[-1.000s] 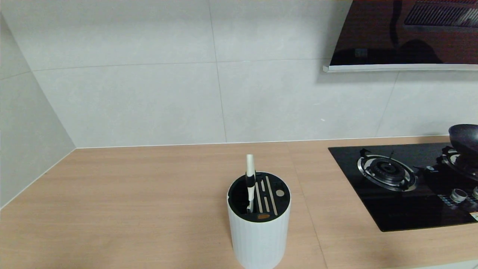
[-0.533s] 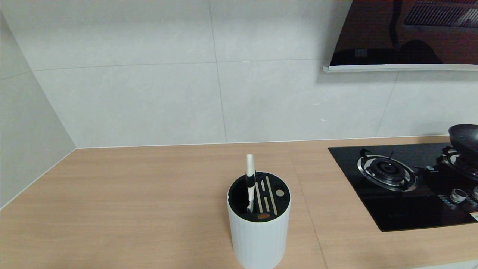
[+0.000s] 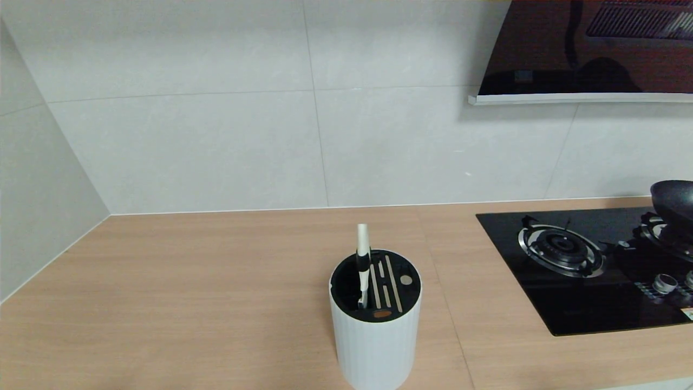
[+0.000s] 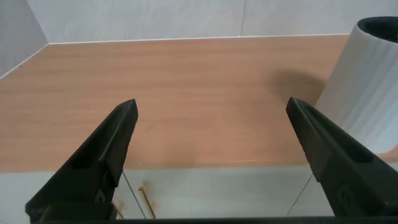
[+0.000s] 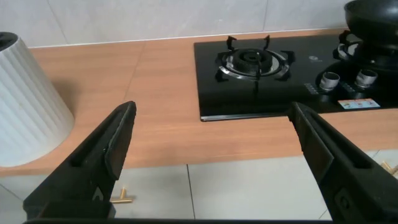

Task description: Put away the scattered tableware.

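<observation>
White ribbed holder [image 3: 374,330] bottom centre of head view, on wooden worktop [image 3: 189,281]. White-handled utensil [image 3: 361,241] upright in holder's open compartment, beside slots. Left tool [image 4: 214,162] released, fingers spread wide, near worktop front edge. Right tool [image 5: 214,162] released too. Hob [image 3: 584,271] lower right, pan [image 3: 674,197] at right edge.

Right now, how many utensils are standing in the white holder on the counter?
1. A white-handled utensil stands upright in the open compartment on the left side of the white holder, beside its slots. Shorter pieces could lie hidden deeper inside.
</observation>
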